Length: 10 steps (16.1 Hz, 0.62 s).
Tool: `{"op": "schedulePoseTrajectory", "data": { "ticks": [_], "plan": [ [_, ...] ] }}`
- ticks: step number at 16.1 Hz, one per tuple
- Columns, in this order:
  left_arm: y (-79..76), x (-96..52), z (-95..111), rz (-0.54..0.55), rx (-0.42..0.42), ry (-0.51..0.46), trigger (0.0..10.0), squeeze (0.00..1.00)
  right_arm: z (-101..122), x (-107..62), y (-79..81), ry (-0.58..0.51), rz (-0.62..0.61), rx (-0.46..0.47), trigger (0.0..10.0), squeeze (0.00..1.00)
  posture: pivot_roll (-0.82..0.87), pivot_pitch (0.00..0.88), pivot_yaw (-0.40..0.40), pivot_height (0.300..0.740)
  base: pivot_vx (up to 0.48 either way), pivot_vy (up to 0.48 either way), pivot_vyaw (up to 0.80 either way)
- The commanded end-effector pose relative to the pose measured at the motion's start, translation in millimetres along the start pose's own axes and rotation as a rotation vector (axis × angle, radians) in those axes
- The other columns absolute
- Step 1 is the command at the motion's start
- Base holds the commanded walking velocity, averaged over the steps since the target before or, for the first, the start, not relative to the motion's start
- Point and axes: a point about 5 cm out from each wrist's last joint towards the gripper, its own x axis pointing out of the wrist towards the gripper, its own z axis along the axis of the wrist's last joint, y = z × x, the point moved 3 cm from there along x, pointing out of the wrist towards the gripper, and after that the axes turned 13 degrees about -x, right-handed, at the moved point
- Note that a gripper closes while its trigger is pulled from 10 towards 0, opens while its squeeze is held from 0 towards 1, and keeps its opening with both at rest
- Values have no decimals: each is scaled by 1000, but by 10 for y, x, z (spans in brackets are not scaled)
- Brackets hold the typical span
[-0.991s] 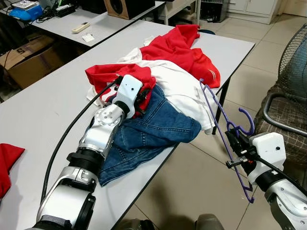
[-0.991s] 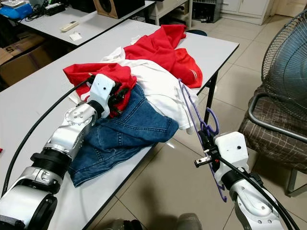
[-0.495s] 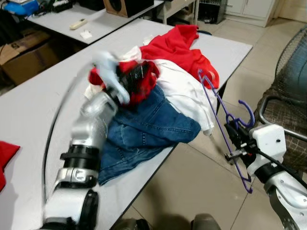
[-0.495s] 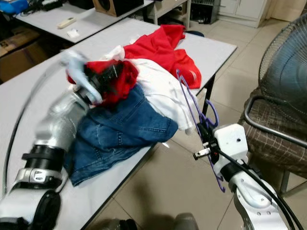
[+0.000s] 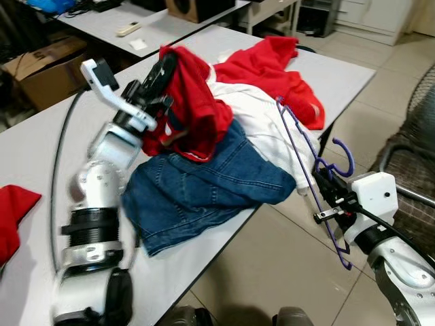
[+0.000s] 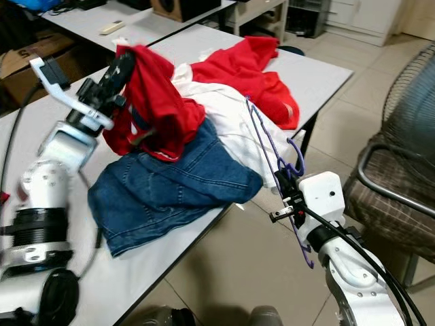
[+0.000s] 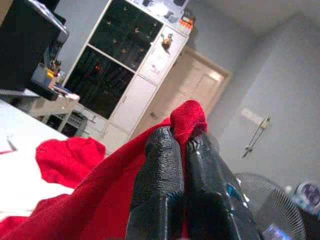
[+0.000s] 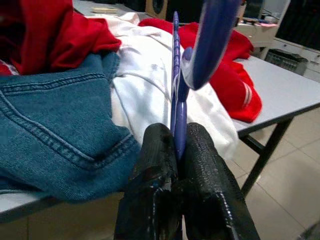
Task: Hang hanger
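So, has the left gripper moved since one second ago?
Yes. The left gripper has risen off the blue jeans, lifting a red garment clamped in its fingers above the table.

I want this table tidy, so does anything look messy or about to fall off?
Yes. Clothes lie heaped on the table: the jeans and white shirt droop past its near edge. The left gripper lifts a red garment; the right gripper holds a purple hanger.

L arm [image 5: 102, 170] raised, both jaws clamped.
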Motion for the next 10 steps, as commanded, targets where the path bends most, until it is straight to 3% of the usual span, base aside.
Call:
{"op": "schedulePoseTrajectory", "data": {
  "ticks": [1, 2, 3, 5, 7, 9, 10],
  "plan": [
    [-37, -10, 25, -10, 39, 26, 0, 0, 17, 4, 6, -8, 4, 7, 10000, 0, -246, 0, 126, 740, 0, 0, 0],
    [12, -21, 19, 27, 85, 65, 0, 0, 10, -1, 6, -6, 4, 7, 10000, 0, -240, 0, 122, 740, 0, 0, 0],
    [136, -31, -61, 109, 218, 170, 0, 0, 6, 2, 9, -4, 6, 9, 10000, 0, -238, 0, 122, 740, 0, 0, 0],
    [233, -21, -95, 185, 254, 195, 0, 0, 10, 12, 10, -6, 8, 8, 10000, 0, -238, 0, 122, 740, 0, 0, 0],
    [223, 29, -117, 208, 231, 181, 0, 0, 16, 22, 6, -8, 8, 8, 10000, 0, -237, 0, 121, 740, 0, 0, 0],
    [107, 170, -188, 175, 214, 171, 0, 0, 15, 24, 3, -9, 7, 10, 10000, 0, -233, 0, 118, 740, 0, 0, 0],
    [-87, 391, -419, 110, 194, 201, 0, 0, 23, 31, 18, -12, 11, 11, 10000, 0, -237, 0, 122, 740, 0, 0, 0]
  ]
}}
